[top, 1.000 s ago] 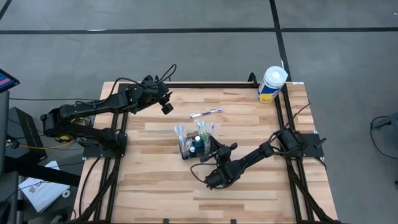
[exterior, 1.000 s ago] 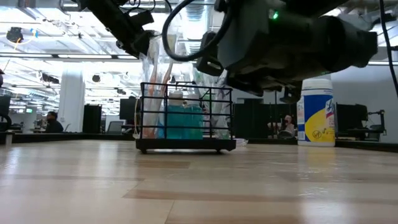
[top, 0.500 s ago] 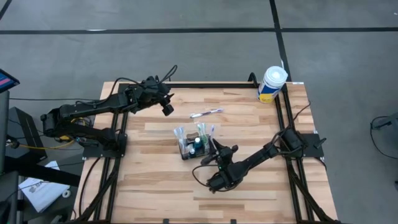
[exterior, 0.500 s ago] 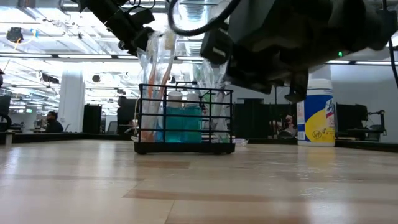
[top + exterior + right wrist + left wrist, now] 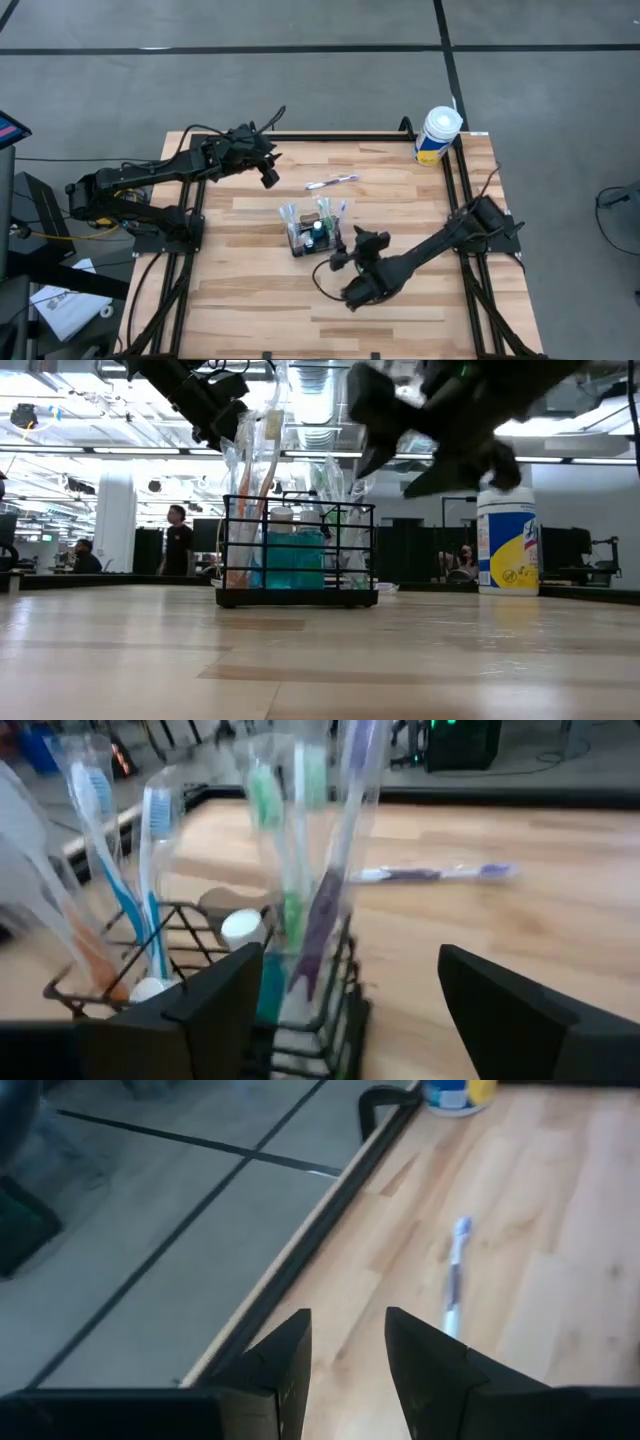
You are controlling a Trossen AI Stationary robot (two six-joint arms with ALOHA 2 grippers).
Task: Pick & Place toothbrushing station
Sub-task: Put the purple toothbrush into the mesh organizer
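While the high view blurs the right gripper [image 5: 352, 262], its wrist view shows fingers spread wide, empty, beside the black wire-mesh organiser basket [image 5: 200, 1010]; the left gripper [image 5: 347, 1360] stands slightly apart, empty.

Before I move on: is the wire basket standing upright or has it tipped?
Upright. In the low view the wire basket sits flat on the table, with its toothbrushes pointing up.
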